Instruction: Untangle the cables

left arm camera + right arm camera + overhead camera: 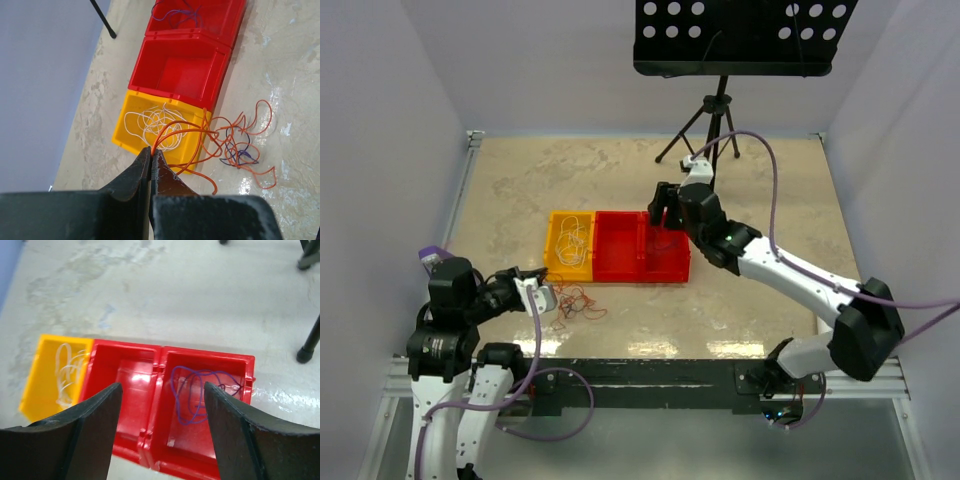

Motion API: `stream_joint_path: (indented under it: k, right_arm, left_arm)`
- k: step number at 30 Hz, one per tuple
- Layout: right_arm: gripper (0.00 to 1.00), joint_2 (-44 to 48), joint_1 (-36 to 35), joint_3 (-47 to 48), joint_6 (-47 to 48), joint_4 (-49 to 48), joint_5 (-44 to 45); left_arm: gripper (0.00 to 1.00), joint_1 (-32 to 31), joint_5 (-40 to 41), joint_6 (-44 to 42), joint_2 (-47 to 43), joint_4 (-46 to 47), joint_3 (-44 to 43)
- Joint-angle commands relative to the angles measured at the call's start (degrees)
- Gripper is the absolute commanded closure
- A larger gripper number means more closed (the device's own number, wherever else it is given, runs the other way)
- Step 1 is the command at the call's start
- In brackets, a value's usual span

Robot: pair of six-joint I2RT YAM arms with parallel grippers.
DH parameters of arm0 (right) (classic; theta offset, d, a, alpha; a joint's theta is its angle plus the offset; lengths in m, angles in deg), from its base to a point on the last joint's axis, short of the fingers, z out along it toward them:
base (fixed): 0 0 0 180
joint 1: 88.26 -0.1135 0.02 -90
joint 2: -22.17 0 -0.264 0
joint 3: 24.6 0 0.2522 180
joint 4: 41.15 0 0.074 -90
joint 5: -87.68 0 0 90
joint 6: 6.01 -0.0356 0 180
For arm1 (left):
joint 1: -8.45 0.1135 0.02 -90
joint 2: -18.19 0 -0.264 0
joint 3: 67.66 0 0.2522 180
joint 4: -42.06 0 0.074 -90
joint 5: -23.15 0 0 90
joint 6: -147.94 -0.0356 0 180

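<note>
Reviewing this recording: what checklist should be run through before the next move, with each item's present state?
1. Left gripper shut on the orange cable: ok.
2. Right gripper open above the end red bin: ok.
3. Purple cable lying inside that bin: ok.
4. White cable inside the yellow bin: ok.
5. Middle red bin empty: ok.
6. The orange cable free of the purple strand on the table: not ok, tangled.
</note>
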Motion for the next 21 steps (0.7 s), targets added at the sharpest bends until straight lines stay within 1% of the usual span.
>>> stream_joint_path:
  k: [1, 3, 4, 7, 10, 14, 21]
  right_arm:
    - [0.31, 9.0, -3.27, -4.92, 6.27, -3.36, -9.55]
    - [0.3, 12.52, -7.66, -7.92, 8.74, -8.28, -9.74]
    - [0.3, 13.67, -10.47, -9.32, 9.79, -9.25, -9.91]
    - [0.31, 14.56, -15.32, -12.4, 10.94, -12.07, -8.25]
    - [0.31, 14.65, -17.08, -14.78, 10.68, -15.75, -8.77]
    - [0.3, 13.33, -19.89, -14.96, 10.86, -19.01, -9.91]
    - [0.29, 10.87, -25.08, -12.32, 12.79, -22.71, -11.93]
  left_arm:
    - [1.0, -0.24, -3.79, 3.02, -0.11, 2.06, -2.52]
    - [1.0, -0.24, -4.84, 4.25, -0.19, 2.32, -4.1]
    - [1.0, -0.24, -5.46, 5.47, -0.11, 2.67, -4.98]
    - [1.0, -0.24, -7.65, 9.95, 0.24, 4.78, -8.93]
    - [1.0, -0.24, -10.38, 13.12, 0.33, 5.93, -13.06]
    - [1.0, -0.24, -13.54, 15.41, 0.07, 6.55, -16.75]
    - [1.0, -0.16, -14.43, 14.89, -0.9, 6.19, -16.5]
